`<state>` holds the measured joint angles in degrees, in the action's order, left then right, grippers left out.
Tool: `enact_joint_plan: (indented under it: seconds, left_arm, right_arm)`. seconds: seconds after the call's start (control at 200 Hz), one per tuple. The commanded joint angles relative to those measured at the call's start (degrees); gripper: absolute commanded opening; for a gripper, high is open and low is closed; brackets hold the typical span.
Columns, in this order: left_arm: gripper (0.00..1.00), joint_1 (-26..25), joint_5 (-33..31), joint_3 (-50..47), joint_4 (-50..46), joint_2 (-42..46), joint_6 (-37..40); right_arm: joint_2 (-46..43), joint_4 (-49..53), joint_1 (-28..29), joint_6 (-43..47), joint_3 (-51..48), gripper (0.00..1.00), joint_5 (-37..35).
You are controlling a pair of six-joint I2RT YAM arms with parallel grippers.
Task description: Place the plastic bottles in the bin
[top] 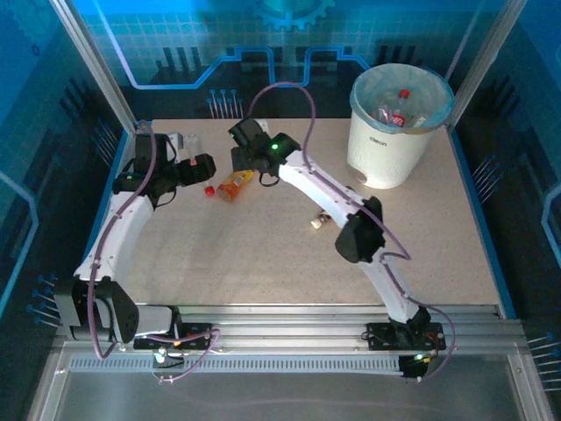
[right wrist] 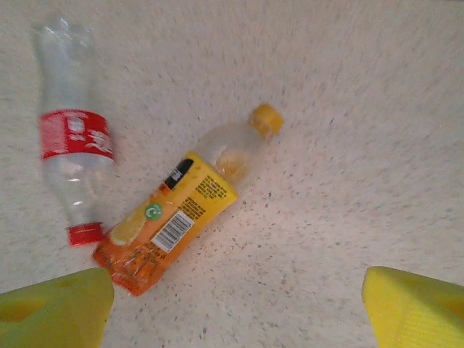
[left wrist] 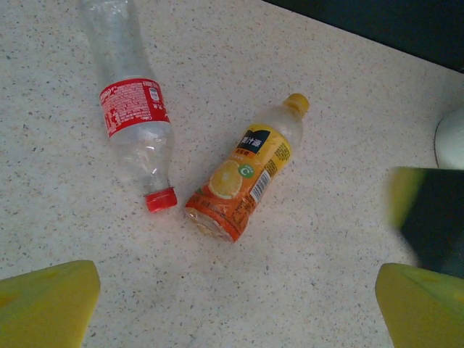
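Observation:
Two plastic bottles lie side by side on the speckled table. One is an orange juice bottle with a yellow cap. The other is a clear bottle with a red label and red cap. My left gripper hovers open just left of them, nothing between its yellow fingers. Above the orange bottle, my right gripper is open and empty too. The white bin stands at the back right, with several bottles inside.
A small brownish item with a white cap lies mid-table, partly under the right arm. In the left wrist view the other gripper is a dark blur at the right. Blue enclosure walls ring the table; bare tabletop lies toward the front.

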<state>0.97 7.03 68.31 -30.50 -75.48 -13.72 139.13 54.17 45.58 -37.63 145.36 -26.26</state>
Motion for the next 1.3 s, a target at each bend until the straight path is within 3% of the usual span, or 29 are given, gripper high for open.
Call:
enact_joint_plan:
  seconds: [0.0, 0.265, 0.55, 0.73, 0.885, 1.296]
  left_arm:
    - [0.99, 0.26, 3.23, -1.73, 0.77, 1.71, -0.96]
    - [0.99, 0.26, 2.86, -5.36, 4.06, 4.15, -0.78]
    - [0.99, 0.27, 3.21, -8.20, 6.40, 6.05, -1.74]
    - [0.99, 0.18, 4.10, -8.98, 7.30, 5.44, -2.53]
    - [0.99, 0.17, 4.87, -9.08, 7.73, 5.00, -2.96]
    - [0.99, 0.17, 5.32, -9.87, 8.34, 5.35, -3.07]
  right_arm:
    - [4.11, 0.27, 0.05, -9.84, 3.94, 0.91, -0.20]
    - [12.86, -5.86, -0.50, -17.36, 5.75, 0.90, 6.39]
    - [17.96, -9.28, -0.99, -21.03, 7.42, 0.90, 8.28]
    - [21.45, -9.93, -2.39, -24.38, 7.93, 0.84, 11.60]
    - [22.02, -6.89, -2.86, -23.96, 7.76, 0.78, 13.75]
    - [22.24, -9.12, -4.68, -24.20, 5.77, 0.81, 19.61]
